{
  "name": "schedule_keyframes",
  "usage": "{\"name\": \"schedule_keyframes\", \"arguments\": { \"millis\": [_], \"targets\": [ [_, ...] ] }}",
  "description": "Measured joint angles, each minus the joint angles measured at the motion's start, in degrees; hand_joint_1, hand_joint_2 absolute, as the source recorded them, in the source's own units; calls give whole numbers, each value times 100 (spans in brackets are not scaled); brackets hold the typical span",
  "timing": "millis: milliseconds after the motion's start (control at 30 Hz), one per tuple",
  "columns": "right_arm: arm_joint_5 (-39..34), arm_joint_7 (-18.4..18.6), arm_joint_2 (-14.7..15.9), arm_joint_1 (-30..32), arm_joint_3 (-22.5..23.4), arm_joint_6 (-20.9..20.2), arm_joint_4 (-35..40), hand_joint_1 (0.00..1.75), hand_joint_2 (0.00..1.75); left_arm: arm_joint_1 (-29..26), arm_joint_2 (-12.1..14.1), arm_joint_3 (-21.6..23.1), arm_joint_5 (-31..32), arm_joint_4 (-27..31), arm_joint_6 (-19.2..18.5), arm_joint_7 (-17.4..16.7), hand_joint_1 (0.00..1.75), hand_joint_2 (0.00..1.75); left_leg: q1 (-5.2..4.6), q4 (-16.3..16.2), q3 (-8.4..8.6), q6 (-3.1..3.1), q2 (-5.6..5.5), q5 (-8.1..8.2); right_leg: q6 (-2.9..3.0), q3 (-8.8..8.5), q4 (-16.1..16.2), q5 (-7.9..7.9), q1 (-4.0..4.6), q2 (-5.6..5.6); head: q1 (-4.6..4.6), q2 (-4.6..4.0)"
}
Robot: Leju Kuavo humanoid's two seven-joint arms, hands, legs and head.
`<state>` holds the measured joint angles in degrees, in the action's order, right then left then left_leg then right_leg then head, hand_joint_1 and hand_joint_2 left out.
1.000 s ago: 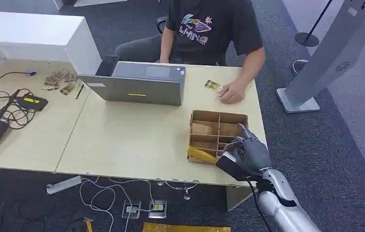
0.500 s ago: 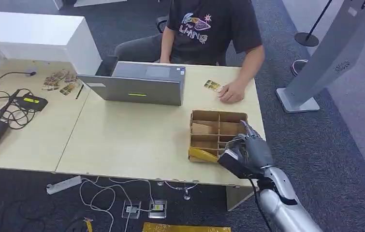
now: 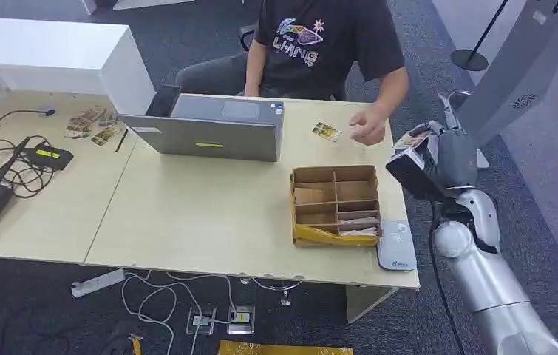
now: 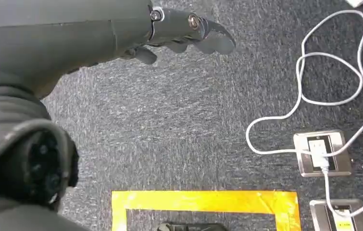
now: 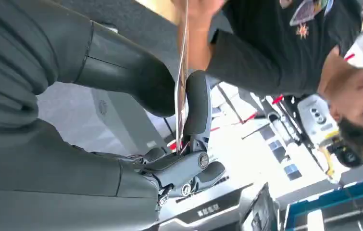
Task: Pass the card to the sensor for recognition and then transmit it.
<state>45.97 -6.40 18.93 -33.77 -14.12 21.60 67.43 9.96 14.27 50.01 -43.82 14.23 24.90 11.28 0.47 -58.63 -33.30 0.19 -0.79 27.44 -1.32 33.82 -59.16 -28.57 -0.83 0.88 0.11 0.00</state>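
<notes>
The right robot hand (image 3: 449,157) is reaching up beyond the counter's (image 3: 209,214) edge, pinching one card (image 3: 414,138) toward a person's hand (image 3: 368,129). The left robot hand (image 4: 179,33) is hanging empty, fingers apart. One sensor (image 3: 395,244) is lying beside one box (image 3: 335,205).

Right hand (image 3: 446,157) raised off the table's (image 3: 202,214) right edge, card (image 3: 412,138) pinched edge-on between thumb and finger. Just left of the hand, a person's hand (image 3: 368,129) held above the tabletop, a second card (image 3: 326,132) flat on the table further left. Below and left of the hand, a divided box (image 3: 334,205) on the table, sensor pad (image 3: 396,243) touching its right side at the near corner. Laptop (image 3: 209,127) well to the left. Left hand (image 4: 121,33) hanging above floor cables (image 4: 314,96).
</notes>
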Motion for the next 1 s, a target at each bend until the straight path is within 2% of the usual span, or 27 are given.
{"name": "schedule_keyframes", "arguments": {
  "millis": [167, 500, 667, 867, 900, 933, 1000],
  "targets": [
    [-50, -101, 41, -296, 330, -53, -173, 175, 175, 1, 2, 2, 66, 2, 15, 72, 0, 0, 0, 0, -1, 0, 1, 0, 0, 1, 0, 0, 0, -2, 0, 0],
    [107, -159, 22, -618, 402, -149, -820, 175, 175, 4, 0, 2, 153, 2, 15, 85, 0, 0, 0, 0, -3, 0, -2, 0, 0, 0, -2, 0, 0, 1, 0, 0],
    [553, -299, -33, -1186, 308, -153, -1776, 175, 175, 9, 0, 4, 238, 2, 0, 101, 0, 0, 0, 0, -3, 0, -2, 0, 0, 0, -2, 0, 0, 1, -2, 0],
    [868, -116, -129, -1668, 81, -258, -2831, 175, 175, 8, 2, 9, 291, 11, -28, 96, 0, 0, 1, 0, -1, -1, -3, -1, 0, -1, -2, 0, 0, 3, 0, 0],
    [885, -101, -140, -1700, 53, -265, -2970, 161, 175, 8, 4, 11, 289, 11, -28, 88, 0, 0, 1, 0, -2, -1, -4, -1, 0, -1, -2, 0, 0, 3, 0, 0],
    [894, -96, -147, -1721, 24, -265, -3079, 131, 175, 8, 4, 11, 282, 11, -7, 85, 0, 0, 0, 0, -2, -1, -3, -1, 0, -1, -2, 0, 0, 2, 0, 0],
    [892, -96, -160, -1734, -17, -258, -3278, 131, 175, 5, -9, 11, 252, 13, 150, 109, 0, 0, 1, 0, -1, 0, -3, -1, 0, -1, -1, 0, 0, 2, 0, 0]
  ]
}}
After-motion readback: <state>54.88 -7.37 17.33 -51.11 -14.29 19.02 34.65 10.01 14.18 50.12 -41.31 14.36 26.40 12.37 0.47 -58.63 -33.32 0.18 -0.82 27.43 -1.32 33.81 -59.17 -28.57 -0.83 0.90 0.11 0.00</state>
